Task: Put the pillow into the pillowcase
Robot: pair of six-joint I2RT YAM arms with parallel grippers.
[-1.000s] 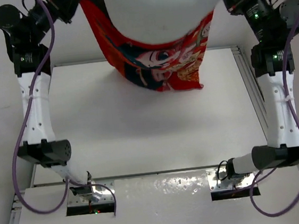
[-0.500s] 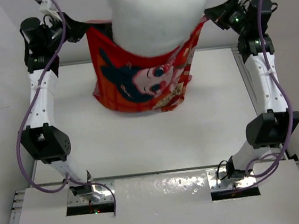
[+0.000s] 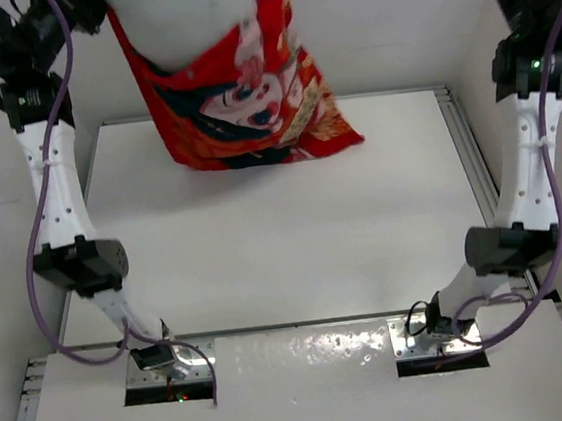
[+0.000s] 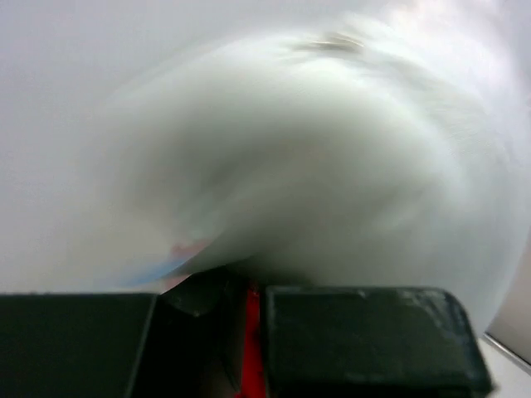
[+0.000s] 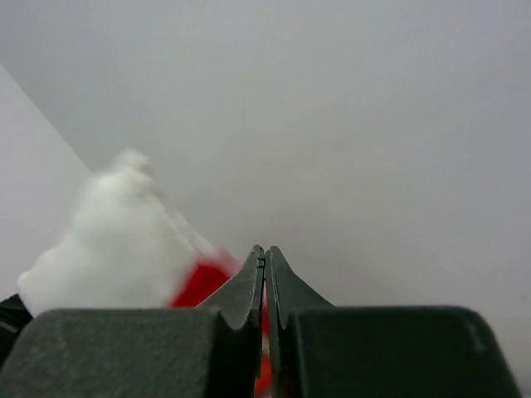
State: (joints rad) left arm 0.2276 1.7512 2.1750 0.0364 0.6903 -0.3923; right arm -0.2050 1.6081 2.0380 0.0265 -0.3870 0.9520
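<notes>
The red-orange pillowcase [image 3: 249, 93] with the cartoon faces hangs over the table's far edge. The plump white pillow [image 3: 191, 19] sticks out of its open top. My left gripper [image 3: 86, 4] is at the top left, at the case's left rim. In the left wrist view the left gripper [image 4: 249, 292] is shut on a strip of red pillowcase [image 4: 253, 340], with the blurred pillow [image 4: 315, 166] just ahead. My right gripper [image 5: 265, 251] is shut with red pillowcase [image 5: 199, 282] fabric behind its fingers; the pillow [image 5: 116, 240] shows to its left. In the top view the right gripper is cut off at the top edge.
The white table [image 3: 265, 252] lies below, with a metal rail [image 3: 466, 151] along its right side. The left arm [image 3: 52, 184] and right arm [image 3: 530, 144] stand tall along the table's sides. Pale walls are behind.
Both arms have moved. The pillowcase and pillow have swung left and up, and the case's right side now hangs as a narrow fold. The right gripper has left the top view.
</notes>
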